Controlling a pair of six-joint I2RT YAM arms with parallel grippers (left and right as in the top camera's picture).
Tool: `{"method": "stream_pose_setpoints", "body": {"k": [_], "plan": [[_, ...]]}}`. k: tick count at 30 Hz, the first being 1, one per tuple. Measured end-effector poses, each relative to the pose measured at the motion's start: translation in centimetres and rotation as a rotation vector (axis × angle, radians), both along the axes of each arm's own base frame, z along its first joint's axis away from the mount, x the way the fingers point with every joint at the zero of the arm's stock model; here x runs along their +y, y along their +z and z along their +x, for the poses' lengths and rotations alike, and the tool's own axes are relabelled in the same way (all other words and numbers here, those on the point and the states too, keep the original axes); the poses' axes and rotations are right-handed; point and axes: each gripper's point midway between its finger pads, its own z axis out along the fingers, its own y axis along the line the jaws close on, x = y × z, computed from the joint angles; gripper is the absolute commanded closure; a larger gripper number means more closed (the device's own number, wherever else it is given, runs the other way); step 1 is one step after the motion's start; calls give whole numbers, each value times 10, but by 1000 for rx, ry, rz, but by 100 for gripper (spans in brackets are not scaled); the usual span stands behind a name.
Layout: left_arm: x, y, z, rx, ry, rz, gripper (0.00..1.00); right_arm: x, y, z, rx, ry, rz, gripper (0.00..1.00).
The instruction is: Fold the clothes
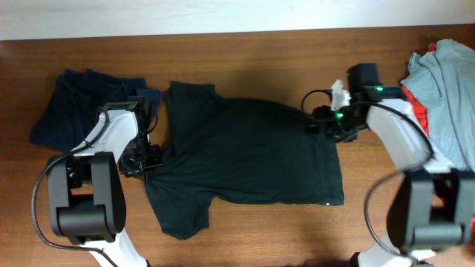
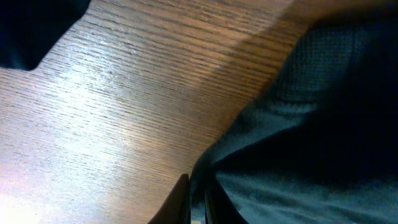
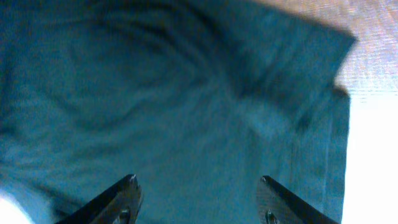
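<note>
Overhead: even, fairly bright light from above. The wooden table (image 1: 252,59) read warm and clear, without hard glare. The dark T-shirt (image 1: 252,156) was underexposed, its folds barely legible. Shadows were soft and short.

Left wrist: a broad pale sheen lay on the wood at left, with the grain sharp. The shirt at right was dim and soft. The left gripper (image 2: 196,206) was blurred at the near edge.

Right wrist: whole frame soft, fabric tinted teal, and the table at right blown to white. The right gripper (image 3: 199,193) was out of focus.
</note>
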Motion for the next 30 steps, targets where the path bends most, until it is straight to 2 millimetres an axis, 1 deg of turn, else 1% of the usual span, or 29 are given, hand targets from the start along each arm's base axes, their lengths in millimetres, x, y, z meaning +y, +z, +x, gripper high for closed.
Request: {"method": "stream_pose_setpoints", "body": {"k": [3, 6, 9, 11, 17, 19, 20, 22, 23, 24, 26, 30], "plan": [[0, 0, 0, 0, 0, 0, 90, -3, -24, 5, 39, -28, -45, 35], [0, 0, 0, 0, 0, 0, 90, -14, -36, 9, 56, -83, -107, 34], [0, 0, 0, -1, 0, 0, 90, -24, -41, 21, 22, -124, -160, 34], [0, 0, 0, -2, 0, 0, 90, -27, -43, 25, 11, -139, -174, 35], [0, 0, 0, -2, 0, 0, 90, -28, -48, 25, 20, -149, -198, 36], [0, 0, 0, -2, 0, 0, 90, -24, -52, 24, 27, -136, -202, 43], [0, 0, 0, -2, 0, 0, 90, -19, -54, 23, 33, -125, -202, 51], [0, 0, 0, -2, 0, 0, 90, -13, -57, 21, 41, -119, -208, 71], [0, 0, 0, -2, 0, 0, 90, -11, -58, 21, 43, -122, -217, 87], [0, 0, 0, -2, 0, 0, 90, -10, -58, 21, 44, -128, -220, 96], [0, 0, 0, -1, 0, 0, 90, -11, -58, 23, 44, -167, -222, 96], [0, 0, -1, 2, 0, 0, 90, -20, -54, 42, -25, -225, -221, 96]]}}
